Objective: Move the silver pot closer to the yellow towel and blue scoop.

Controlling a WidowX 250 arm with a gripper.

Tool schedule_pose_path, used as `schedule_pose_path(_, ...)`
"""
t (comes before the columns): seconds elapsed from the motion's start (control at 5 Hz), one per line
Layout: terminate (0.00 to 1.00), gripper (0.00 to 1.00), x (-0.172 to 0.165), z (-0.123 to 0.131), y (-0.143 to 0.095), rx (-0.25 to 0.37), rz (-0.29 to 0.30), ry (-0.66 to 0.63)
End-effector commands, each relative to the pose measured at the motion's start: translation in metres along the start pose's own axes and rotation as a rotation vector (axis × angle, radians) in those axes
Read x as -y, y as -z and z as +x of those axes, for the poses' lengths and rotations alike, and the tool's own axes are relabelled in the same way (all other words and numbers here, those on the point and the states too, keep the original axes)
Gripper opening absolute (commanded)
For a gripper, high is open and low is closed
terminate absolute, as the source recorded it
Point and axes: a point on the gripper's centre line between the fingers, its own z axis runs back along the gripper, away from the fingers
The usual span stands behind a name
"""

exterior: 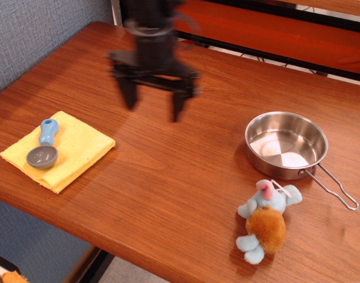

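The silver pot (286,145) sits at the right of the wooden table, its wire loop handle pointing to the front right. The yellow towel (59,149) lies flat at the front left. The blue scoop (44,147) rests on the towel, bowl toward the front. My gripper (153,109) is blurred by motion above the middle of the table, between towel and pot. Its two fingers (129,94) point down, spread wide and hold nothing.
A plush toy (263,221) with blue limbs and an orange body lies just in front of the pot. The table's front edge (138,259) runs below it. An orange and black frame (268,29) stands behind the table.
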Motion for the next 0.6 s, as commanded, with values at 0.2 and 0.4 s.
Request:
schedule_pose_path(0.2, 0.0, 1.0, 0.088, 0.039, 0.002, 0.038, -0.032, -0.021)
schedule_pose_path(0.4, 0.0, 1.0, 0.103, 0.043, 0.018, 0.037, -0.017, -0.032)
